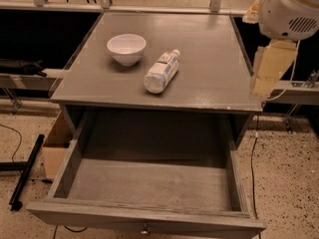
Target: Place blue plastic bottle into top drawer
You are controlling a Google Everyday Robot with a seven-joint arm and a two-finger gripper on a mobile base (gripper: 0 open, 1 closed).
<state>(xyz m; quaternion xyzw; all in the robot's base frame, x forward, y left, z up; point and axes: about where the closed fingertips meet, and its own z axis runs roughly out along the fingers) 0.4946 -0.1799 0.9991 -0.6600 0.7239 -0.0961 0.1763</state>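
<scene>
My pincer (263, 86) hangs off the right edge of the tabletop (209, 59), near its front right corner, below the bulky white housing of my arm (289, 6). It touches nothing, and I cannot tell whether it is open or closed from here. The blue plastic bottle (161, 71) lies on its side near the middle of the tabletop, its white cap pointing away toward the far right and its base toward the front edge. It is well apart from my pincer. Just beside it on the left, not touching, stands the white bowl (126, 48), upright. Below the tabletop the top drawer (149, 185) is pulled far out toward the front, its grey wooden bottom bare, and a small round knob (144, 230) shows at the middle of its front panel. A cardboard box (54, 143) sits on the floor (284, 183) against the drawer's left side, and a black bar (25, 171) lies on the floor further left. A thin cable (254, 168) runs down across the speckled floor to the right of the drawer.
</scene>
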